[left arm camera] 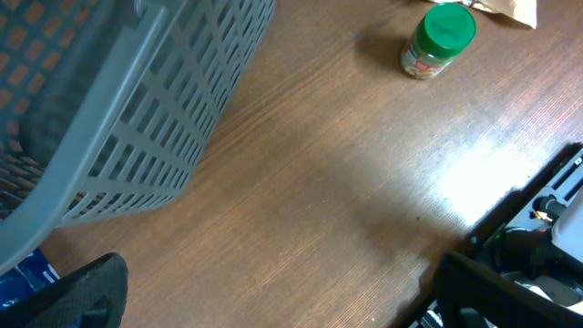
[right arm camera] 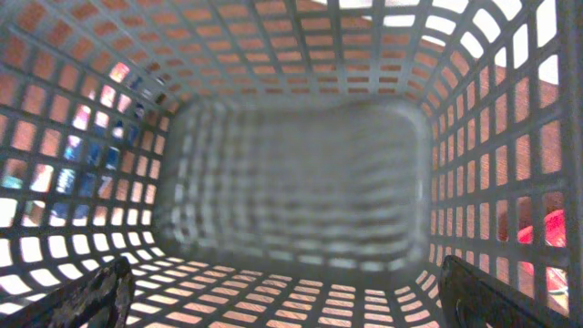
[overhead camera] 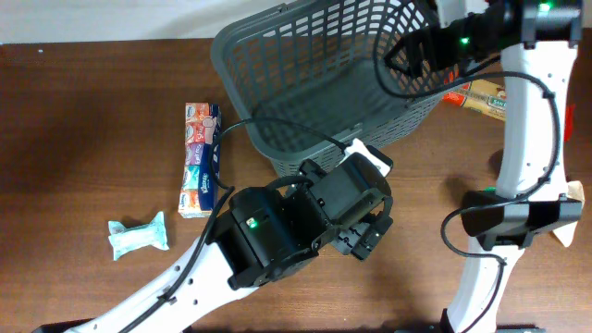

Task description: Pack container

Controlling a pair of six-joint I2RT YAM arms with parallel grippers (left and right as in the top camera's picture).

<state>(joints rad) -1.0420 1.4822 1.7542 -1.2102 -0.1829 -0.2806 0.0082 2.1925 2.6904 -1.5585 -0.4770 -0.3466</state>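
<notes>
Overhead, the container (overhead camera: 277, 65) sits at the far middle of the worktop (overhead camera: 83, 111), mouth open to the camera and nothing visible on its solid bottom. It is a moulded plastic basket with slotted lattice walls, so I judge it to be light for its size, stiff at the thick rim and somewhat springy in the walls. Empty like this, it would likely skate across the smooth wood if nudged from the side. The rim looks like the safest place to take hold, pinched across its thickness. The slots would also accept a fingertip, but the thin ribs may flex. Its surface looks matte rather than slick, and nothing about it seems fragile. The right fingers (right arm camera: 91, 296) reach into the mouth from the far right, spread wide with nothing between them, and the right wrist view looks straight down at the bare floor and latticed sides. The left fingers (left arm camera: 86, 292) hover over open wood just in front of the near wall, also spread apart and empty, with the lattice close on one side of that view. Farther out lie the things presumably meant to go in. A strip of tissue packs (overhead camera: 201, 159) lies left of the basket, with a small teal wrapped packet (overhead camera: 139, 236) nearer the front. A green-lidded jar (left arm camera: 439, 41) stands upright, and a printed snack packet (overhead camera: 481, 97) lies to the right.
</notes>
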